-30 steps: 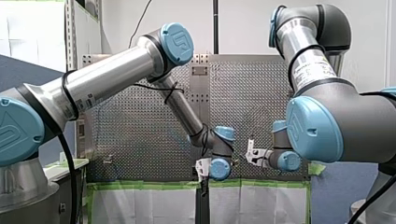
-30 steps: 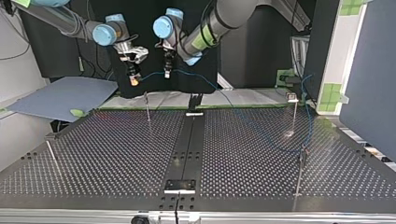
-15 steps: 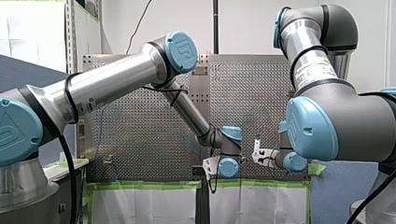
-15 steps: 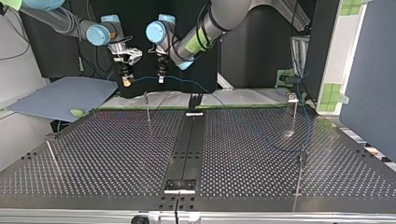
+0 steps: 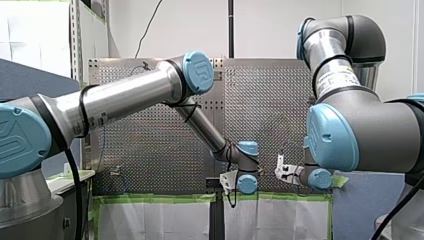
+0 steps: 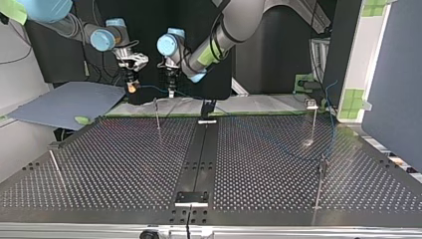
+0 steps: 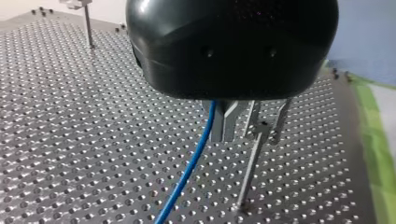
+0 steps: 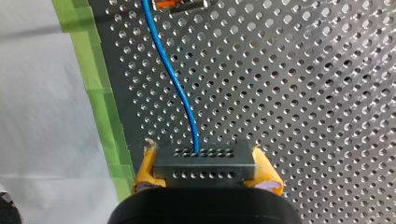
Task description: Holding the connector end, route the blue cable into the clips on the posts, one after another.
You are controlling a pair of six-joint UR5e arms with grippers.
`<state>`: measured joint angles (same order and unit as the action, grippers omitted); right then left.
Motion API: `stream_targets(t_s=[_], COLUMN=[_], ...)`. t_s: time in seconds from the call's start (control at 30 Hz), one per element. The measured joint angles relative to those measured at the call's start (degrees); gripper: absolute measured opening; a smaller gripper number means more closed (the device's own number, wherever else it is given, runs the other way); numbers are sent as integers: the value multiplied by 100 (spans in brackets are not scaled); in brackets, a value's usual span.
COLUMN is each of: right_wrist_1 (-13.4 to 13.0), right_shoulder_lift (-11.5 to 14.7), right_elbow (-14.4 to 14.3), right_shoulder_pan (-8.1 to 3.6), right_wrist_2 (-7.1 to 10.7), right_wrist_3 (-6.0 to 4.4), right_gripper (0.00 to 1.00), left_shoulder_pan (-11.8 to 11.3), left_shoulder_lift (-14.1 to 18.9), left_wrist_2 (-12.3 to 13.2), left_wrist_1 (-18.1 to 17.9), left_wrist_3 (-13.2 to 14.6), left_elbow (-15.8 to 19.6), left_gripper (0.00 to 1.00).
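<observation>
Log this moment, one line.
right end effector: shut on connector | left end effector: shut on blue cable | post: beside left end effector

Four posts [image 6: 157, 114] [image 6: 313, 122] [image 6: 54, 164] [image 6: 319, 184] are counted standing on the desk [image 6: 124, 164]. One blue cable [image 7: 189, 165] and one connector [image 8: 204, 163] are seen near the desk's taped edge. Two claws [image 6: 131, 87] [image 6: 170, 88] are counted there.

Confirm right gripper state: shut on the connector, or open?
Shut on the connector. In the right wrist view the right gripper has its yellow pads pressed against both ends of the black connector, with the blue cable leaving it.
</observation>
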<state>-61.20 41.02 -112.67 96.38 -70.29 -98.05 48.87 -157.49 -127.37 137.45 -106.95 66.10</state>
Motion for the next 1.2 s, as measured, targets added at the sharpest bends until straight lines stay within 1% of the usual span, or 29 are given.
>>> stream_targets(t_s=[0.13, 0.3, 0.47, 0.57, 0.67, 0.73, 0.8, 0.97, 1.07, 1.2], right_wrist_1=[33, 149, 232, 268, 385, 497, 614, 814, 863, 899], right_shoulder_lift=[-7, -16, -43, -87, -214, -320, -387, -433, -437, -440], right_elbow=[90, 211, 312, 369, 496, 590, 656, 773, 829, 915], right_shoulder_pan=[-41, -83, -105, -123, -136, -141, -149, -206, -253, -296], right_wrist_2=[18, 23, 19, 19, 22, 21, 22, 33, 92, 250], right_wrist_3=[11, 38, 80, 89, 131, 202, 247, 275, 273, 276], right_gripper=[0, 0, 0, 0, 0, 0, 0, 0, 0, 0], left_shoulder_pan=[-39, -67, -41, -12, -19, -29, -36, -53, -59, -66], left_shoulder_lift=[-23, -77, -315, -397, -425, -431, -433, -433, -434, -434], left_wrist_2=[34, 117, 231, 299, 334, 343, 347, 343, 342, 347], left_wrist_1=[-82, -98, 85, 156, 179, 183, 187, 220, 243, 248], left_wrist_3=[14, 49, 59, 45, 22, 14, 10, 8, 9, 27], left_elbow=[-53, -129, -386, -557, -677, -708, -723, -730, -731, -732], left_gripper=[0, 0, 0, 0, 0, 0, 0, 0, 0, 0])
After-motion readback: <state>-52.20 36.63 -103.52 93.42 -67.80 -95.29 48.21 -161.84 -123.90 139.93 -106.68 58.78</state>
